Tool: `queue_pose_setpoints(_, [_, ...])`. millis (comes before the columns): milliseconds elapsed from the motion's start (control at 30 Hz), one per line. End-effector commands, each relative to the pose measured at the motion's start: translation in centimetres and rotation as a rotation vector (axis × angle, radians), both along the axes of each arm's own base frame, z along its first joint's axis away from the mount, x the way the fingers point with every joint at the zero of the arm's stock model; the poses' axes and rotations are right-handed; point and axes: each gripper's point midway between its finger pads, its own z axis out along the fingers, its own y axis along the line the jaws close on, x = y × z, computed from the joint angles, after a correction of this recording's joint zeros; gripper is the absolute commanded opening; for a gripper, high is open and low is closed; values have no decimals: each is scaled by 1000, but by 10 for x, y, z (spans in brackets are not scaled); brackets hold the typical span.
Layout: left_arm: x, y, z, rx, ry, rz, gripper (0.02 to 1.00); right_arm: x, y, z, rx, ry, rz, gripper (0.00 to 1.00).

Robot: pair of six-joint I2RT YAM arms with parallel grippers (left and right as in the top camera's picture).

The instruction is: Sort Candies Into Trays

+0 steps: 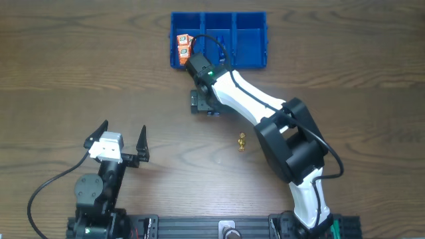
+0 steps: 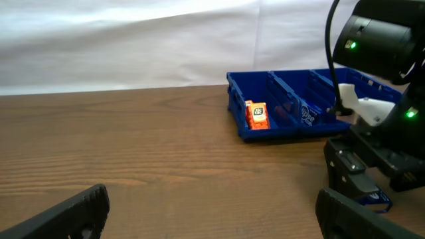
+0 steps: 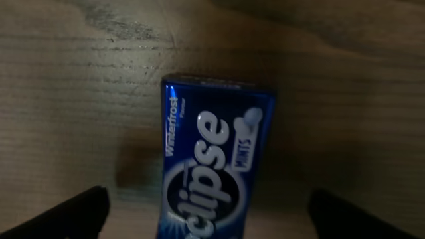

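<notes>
Mint pack (image 3: pixel 214 166) lies flat on the desk (image 1: pixel 66 79) directly beneath my right claw (image 1: pixel 203 103), which is spread wide either side. I'd descend straight, pinch its long sides squarely, then lift toward the tray (image 1: pixel 219 66) just beyond.

Matt wood-grain table (image 1: pixel 66 79), glossy blue mint pack (image 3: pixel 212 172) — smooth plastic tray (image 1: pixel 251 46).

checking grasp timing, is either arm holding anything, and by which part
Nothing is held. The right gripper hangs open astride the blue mint pack; the left gripper is open and empty.
</notes>
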Motion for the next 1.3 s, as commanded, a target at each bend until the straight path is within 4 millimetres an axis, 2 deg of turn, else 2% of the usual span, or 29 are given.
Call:
queue_pose_setpoints(33, [-1,-3,-16,13,44,-18,998,-4,4,-8,-1,11,-28,805])
queue_pose_setpoints(100, [-1,-3,-16,13,45,-18,998,-3,5,-8,2,8,-27,663])
queue_pose_setpoints(167, [-1,-3,-16,13,45,-18,998,-2,5,-8,4,4,-27,474])
queue_pose_setpoints(233, [-1,-3,-16,13,45,-18,996,-2,6,-8,4,4,-27,406])
queue_pose_setpoints(400, [-1,-3,-16,13,45,-18,996,-1,5,-8,3,1,-27,259])
queue_pose_setpoints(567, [-1,-3,-16,13,45,-18,998,-1,6,-8,4,-2,-27,211])
queue_pose_setpoints(667, [-1,-3,-16,13,45,-18,998,2,6,0,11,-18,-29,189])
queue_pose_setpoints(733, [-1,-3,-16,13,45,-18,998,7,4,15,15,-60,-35,187])
queue_pose_setpoints(800, [-1,-3,-16,13,45,-18,996,17,-1,44,24,-137,-51,178])
queue_pose_setpoints(967, [-1,-3,-16,13,45,-18,998,49,-27,135,26,-389,-100,154])
queue_pose_setpoints(1100, [-1,-3,-16,13,45,-18,996,81,-46,190,-18,-588,-130,137])
queue_pose_setpoints(1167, [-1,-3,-16,13,45,-18,998,105,-49,208,-17,-676,-113,130])
queue_pose_setpoints(1300, [-1,-3,-16,13,45,-18,996,143,-45,216,-14,-787,-76,126])
